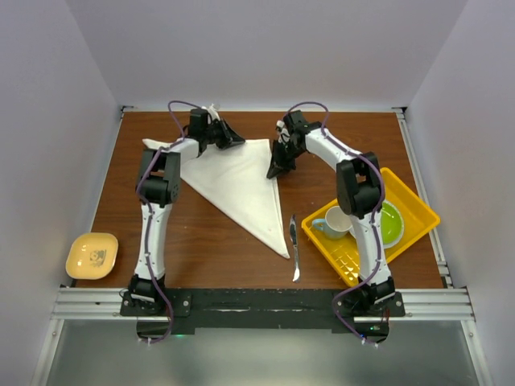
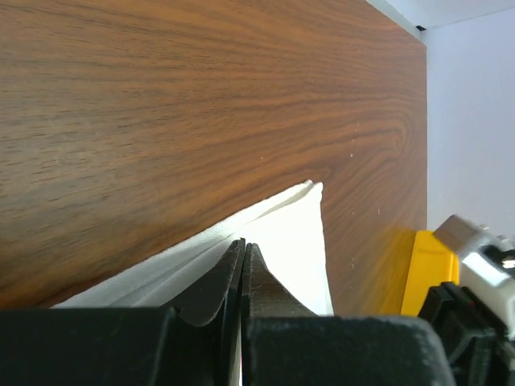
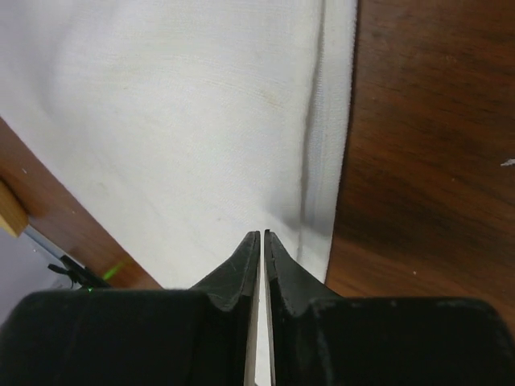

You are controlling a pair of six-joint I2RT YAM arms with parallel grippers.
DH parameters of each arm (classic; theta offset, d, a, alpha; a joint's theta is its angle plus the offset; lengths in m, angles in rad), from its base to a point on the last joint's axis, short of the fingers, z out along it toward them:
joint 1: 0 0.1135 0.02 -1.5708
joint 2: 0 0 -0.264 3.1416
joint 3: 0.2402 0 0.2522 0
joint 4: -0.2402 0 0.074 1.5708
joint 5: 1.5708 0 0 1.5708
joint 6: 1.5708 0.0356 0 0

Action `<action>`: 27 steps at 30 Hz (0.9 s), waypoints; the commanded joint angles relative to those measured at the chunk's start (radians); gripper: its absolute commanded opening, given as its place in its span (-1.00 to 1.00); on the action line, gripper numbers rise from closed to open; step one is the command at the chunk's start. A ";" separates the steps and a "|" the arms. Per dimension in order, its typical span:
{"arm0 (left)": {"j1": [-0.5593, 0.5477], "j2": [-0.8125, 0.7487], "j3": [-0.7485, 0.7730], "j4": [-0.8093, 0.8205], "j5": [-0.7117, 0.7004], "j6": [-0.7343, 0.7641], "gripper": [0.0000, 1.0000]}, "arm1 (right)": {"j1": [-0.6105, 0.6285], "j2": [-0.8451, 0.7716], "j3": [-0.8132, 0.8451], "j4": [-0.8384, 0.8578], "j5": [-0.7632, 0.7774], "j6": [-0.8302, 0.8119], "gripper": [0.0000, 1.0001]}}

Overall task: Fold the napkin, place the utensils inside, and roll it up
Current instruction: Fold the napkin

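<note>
Top external: napkin (image 1: 233, 181) is seen folded into a triangle, laid flat on the table (image 1: 209, 241), one long point directed at the near edge.
left gripper (image 1: 231, 137): set at the napkin's far edge, toward its right end.
left jaws: shown pressed together in the left wrist view; whether cloth is pinched between them cannot be told.
left wrist view: a layered corner of the cloth is seen just past the fingertips, with bare wood beyond it and a strip of yellow at the right.
right gripper (image 1: 278, 169): set at the napkin's right edge, a little nearer than the far corner, tipped down toward the table.
right jaws: shown together but for a hairline slit in the right wrist view; a grip on the cloth cannot be confirmed.
right wrist view: white cloth is spread under the fingers, its hemmed edge running just right of them, bare wood to the right.
knife (image 1: 294, 245): laid on bare wood just right of the napkin's near point, apart from it, between napkin and tray.
tray (image 1: 418, 205): yellow, set askew at the right; a cup (image 1: 338, 221) and a green bowl (image 1: 392, 225) are held in it.
dish (image 1: 92, 256): small, yellow, placed at the near left, well apart from the napkin.
</note>
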 commanded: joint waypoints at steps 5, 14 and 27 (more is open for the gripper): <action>0.032 -0.174 -0.092 -0.061 0.044 0.054 -0.93 | 0.092 -0.045 0.025 -0.015 -0.103 -0.019 -0.57; 0.095 -0.168 -0.175 -0.185 0.030 0.154 -0.98 | 0.097 -0.058 -0.091 -0.010 -0.069 -0.039 -0.58; 0.147 -0.174 0.006 -0.405 -0.016 0.274 -0.95 | 0.132 -0.207 -0.191 -0.052 -0.040 -0.107 -0.52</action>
